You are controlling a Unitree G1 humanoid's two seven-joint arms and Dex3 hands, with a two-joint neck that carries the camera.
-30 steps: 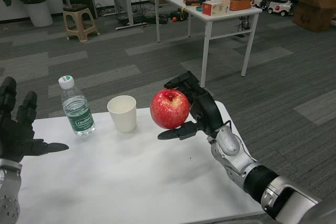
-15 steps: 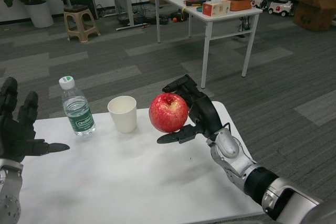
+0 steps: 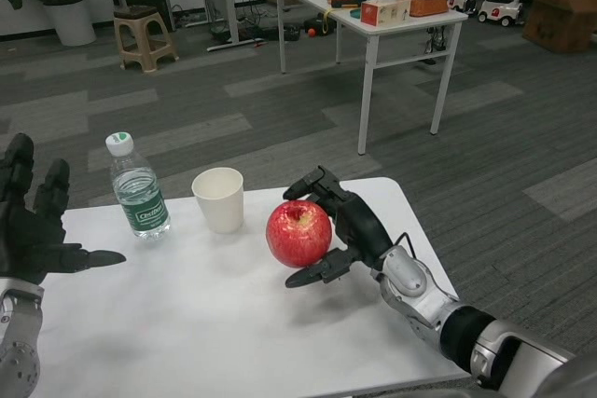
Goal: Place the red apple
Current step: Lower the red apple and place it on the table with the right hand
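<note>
My right hand (image 3: 340, 226) grips the red apple (image 3: 298, 233) from its right side, fingers over the top and thumb beneath. The apple hangs low over the white table (image 3: 215, 323), right of centre; whether it touches the surface I cannot tell. My left hand (image 3: 33, 230) is at the table's left edge, raised with fingers spread and nothing in it.
A white paper cup (image 3: 218, 199) stands just left of the apple, toward the back. A capped water bottle (image 3: 138, 188) stands further left. Beyond the table is grey carpet, another white table (image 3: 373, 6) with clutter, and a stool (image 3: 143, 36).
My right hand has lowered the apple toward the table surface. The left hand has stayed in place.
</note>
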